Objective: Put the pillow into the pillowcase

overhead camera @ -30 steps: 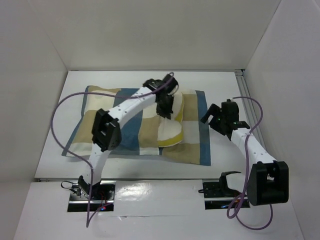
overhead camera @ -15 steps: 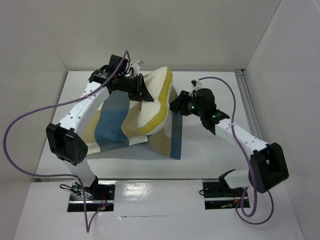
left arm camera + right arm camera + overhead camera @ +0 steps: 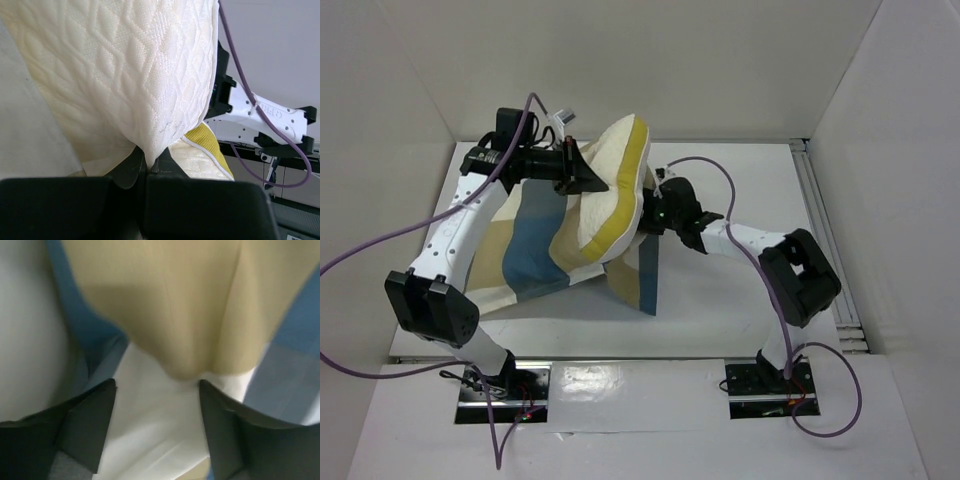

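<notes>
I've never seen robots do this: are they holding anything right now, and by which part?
The left gripper pinches the pillow by a fold of its cream cover. The right gripper straddles the pillowcase; it is open and not gripping.

Cream quilted pillow (image 3: pixel 612 190), raised, and the blue-tan checked fabric pillowcase (image 3: pixel 535 250) draped beneath block the middle and left of the white table (image 3: pixel 720 330) — bare room lies along the near edge and right side, crossed by the white right arm (image 3: pixel 745 237). White walls (image 3: pixel 620 70) close three sides.

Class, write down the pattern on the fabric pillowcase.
The large fabric pillowcase shows big checks of blue, tan and cream-white; the top external view shows it best.
</notes>
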Robot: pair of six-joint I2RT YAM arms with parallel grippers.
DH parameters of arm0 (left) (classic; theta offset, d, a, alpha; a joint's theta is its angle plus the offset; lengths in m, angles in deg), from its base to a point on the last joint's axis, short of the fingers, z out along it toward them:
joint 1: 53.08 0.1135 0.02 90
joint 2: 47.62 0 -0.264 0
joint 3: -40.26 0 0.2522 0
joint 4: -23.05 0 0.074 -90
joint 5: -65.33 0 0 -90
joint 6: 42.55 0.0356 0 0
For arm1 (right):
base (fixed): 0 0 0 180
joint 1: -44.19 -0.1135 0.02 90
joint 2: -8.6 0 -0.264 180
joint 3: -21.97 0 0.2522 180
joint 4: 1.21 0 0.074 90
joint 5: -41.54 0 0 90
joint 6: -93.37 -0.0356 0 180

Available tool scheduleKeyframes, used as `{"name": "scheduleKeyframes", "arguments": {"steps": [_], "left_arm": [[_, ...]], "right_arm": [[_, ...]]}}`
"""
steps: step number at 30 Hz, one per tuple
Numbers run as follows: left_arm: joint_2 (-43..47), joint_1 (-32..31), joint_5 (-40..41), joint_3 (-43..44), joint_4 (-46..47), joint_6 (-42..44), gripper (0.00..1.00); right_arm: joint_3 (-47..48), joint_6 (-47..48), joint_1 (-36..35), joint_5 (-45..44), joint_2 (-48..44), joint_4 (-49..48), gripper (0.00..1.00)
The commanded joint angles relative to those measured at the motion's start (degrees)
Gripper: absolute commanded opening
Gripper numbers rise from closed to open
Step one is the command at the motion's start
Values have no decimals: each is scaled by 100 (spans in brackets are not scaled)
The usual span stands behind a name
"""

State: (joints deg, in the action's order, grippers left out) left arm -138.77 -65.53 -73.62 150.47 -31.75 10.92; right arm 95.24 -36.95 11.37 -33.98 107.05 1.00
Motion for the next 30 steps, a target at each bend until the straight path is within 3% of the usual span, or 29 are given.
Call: {"name": "scheduleKeyframes", "arguments": {"steps": [1,4,10,12,15,16,20,25,30], "left_arm": [[440,14,-651,-11,562,-258,0],[502,76,-704,-125,623,-319,0],[634,278,-1002,-415,886,-442,0],[704,331,-1090,-486,948,-547,0],[766,463,-1090,-609,1010,-548,0],[835,550,-1090,-609,1010,-548,0],[898,918,-977,-1135,1010,-548,0],[898,1210,-652,-1689,922,-355,0],[836,1429,-80,-2076,817,-223,0]], "right_arm": [[666,76,-137,-244,322,-462,78],[1052,76,-268,-419,674,-331,85],[1212,15,-374,-482,737,-559,87],[1606,93,-427,-629,999,-349,75],[1687,147,-375,-753,1220,55,41],[1687,147,-374,-815,1220,126,22],[1013,295,3,-990,694,381,0],[396,647,477,-1237,-317,908,0],[-131,859,951,-667,-879,1146,0]]}}
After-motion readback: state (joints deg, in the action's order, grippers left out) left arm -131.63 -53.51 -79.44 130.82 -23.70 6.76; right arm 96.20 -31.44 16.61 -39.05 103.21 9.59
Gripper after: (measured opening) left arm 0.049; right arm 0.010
